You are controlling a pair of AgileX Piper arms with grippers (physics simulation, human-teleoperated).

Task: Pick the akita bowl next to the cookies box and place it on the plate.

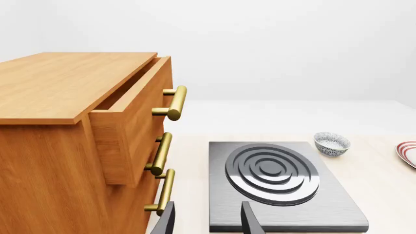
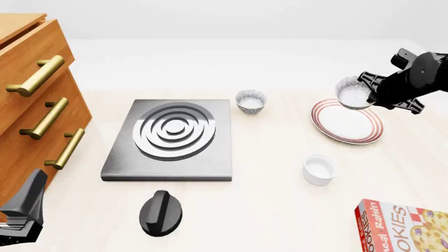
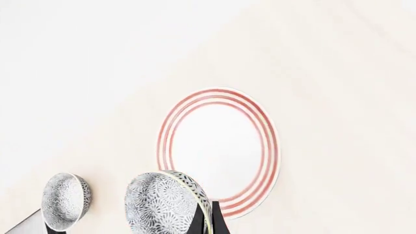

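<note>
My right gripper (image 2: 371,92) is shut on the rim of an akita bowl (image 2: 352,93), white inside and speckled grey-blue outside, held in the air above the far edge of the red-ringed plate (image 2: 348,128). The right wrist view shows that bowl (image 3: 161,204) tilted on its side, its rim pinched between the fingers (image 3: 198,222), with the plate (image 3: 217,146) below. A look-alike bowl (image 2: 251,101) rests on the table left of the plate. The cookies box (image 2: 404,230) lies at the near right corner. My left gripper (image 2: 27,206) stands open at the near left, its fingers (image 1: 250,220) holding nothing.
A grey stove plate (image 2: 171,137) with a ring burner lies mid-table, and a black knob (image 2: 161,212) sits in front of it. A plain white cup (image 2: 319,169) stands near the plate. A wooden drawer cabinet (image 2: 31,100) with brass handles fills the left side, its top drawer (image 1: 130,122) slightly out.
</note>
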